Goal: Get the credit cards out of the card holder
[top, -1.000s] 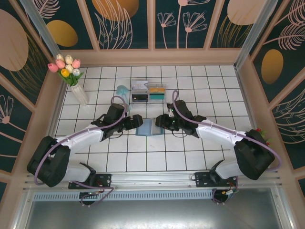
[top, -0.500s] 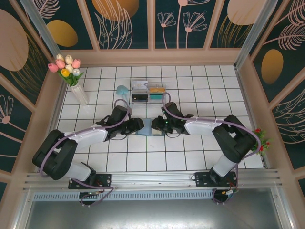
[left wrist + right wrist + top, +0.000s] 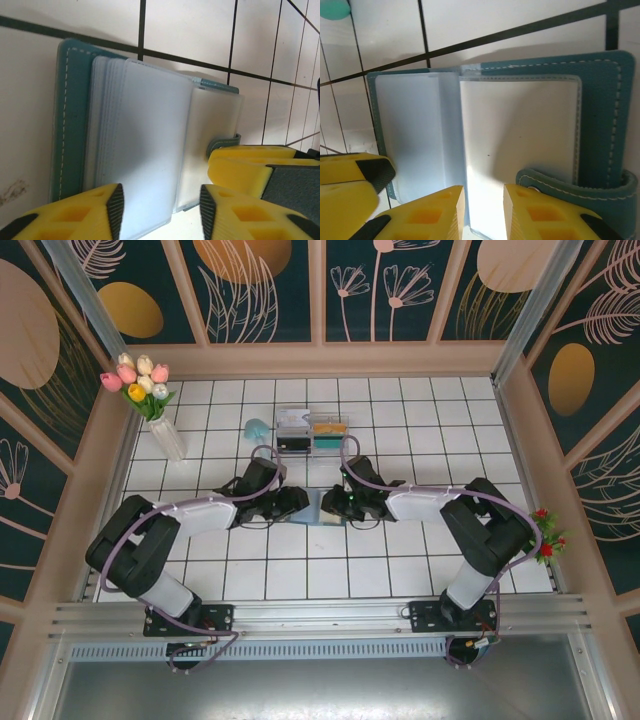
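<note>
The dark-teal card holder [image 3: 318, 508] lies open on the tiles, its pale clear sleeves fanned out [image 3: 145, 140] [image 3: 520, 140]. Whether a credit card sits inside those sleeves I cannot tell. My left gripper [image 3: 296, 503] [image 3: 160, 210] is at the holder's left side, open, its pads straddling the sleeve stack. My right gripper [image 3: 336, 505] [image 3: 483, 210] is at the holder's right side, open by a narrow gap over a sleeve's edge, beside the snap strap [image 3: 570, 187]. Dark [image 3: 292, 444] and teal-and-yellow [image 3: 330, 435] credit cards lie in the box behind.
The clear two-compartment box [image 3: 313, 419] stands two tiles behind the holder. A small pale-teal object [image 3: 258, 428] lies to its left. A vase of tulips [image 3: 150, 400] stands at the back left, and a red plant [image 3: 546, 540] sits at the right wall.
Both grippers have moved inward and now flank the card holder closely. The left jaws have narrowed a lot, the right jaws a little.
</note>
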Available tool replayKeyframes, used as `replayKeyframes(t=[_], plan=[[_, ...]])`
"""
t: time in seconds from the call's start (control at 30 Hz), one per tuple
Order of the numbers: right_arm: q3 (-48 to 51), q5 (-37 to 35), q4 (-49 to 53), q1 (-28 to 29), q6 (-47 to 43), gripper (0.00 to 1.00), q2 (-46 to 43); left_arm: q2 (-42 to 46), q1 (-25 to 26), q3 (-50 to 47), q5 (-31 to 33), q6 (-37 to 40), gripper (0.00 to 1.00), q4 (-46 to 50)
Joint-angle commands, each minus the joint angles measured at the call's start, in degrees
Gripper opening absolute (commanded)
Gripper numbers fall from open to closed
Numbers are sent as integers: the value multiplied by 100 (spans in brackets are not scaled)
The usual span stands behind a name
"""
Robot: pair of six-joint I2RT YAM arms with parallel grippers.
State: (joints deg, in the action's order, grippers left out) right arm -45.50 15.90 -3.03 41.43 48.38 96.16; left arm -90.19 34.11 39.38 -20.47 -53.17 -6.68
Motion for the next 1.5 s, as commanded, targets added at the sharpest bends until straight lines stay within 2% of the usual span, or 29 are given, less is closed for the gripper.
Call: replayKeyframes(t=[0.0, 0.17, 0.37, 0.67, 0.77, 0.9, 1.03, 1.47], plan=[[127, -70, 66, -73, 30, 29, 64, -143, 25, 158, 100, 100, 51, 213], [207, -72, 65, -142, 49, 28, -17, -174, 28, 289, 347, 300, 53, 553], [313, 97, -98, -231, 132, 27, -64, -368, 37, 431, 113, 579, 54, 670], [287, 185, -140, -260, 146, 27, -40, -435, 125, 299, -695, 285, 44, -298], [279, 156, -137, -263, 117, 27, -133, -351, 124, 290, -542, 356, 42, -198], [284, -190, 187, -308, 52, 26, -402, -376, 127, 315, -32, 538, 38, 363], [425, -412, 432, -405, 36, 27, -704, -367, 127, 202, 122, 586, 38, 483], [404, 278, 270, -440, -159, 28, -387, -455, 124, 224, 43, 614, 38, 466]])
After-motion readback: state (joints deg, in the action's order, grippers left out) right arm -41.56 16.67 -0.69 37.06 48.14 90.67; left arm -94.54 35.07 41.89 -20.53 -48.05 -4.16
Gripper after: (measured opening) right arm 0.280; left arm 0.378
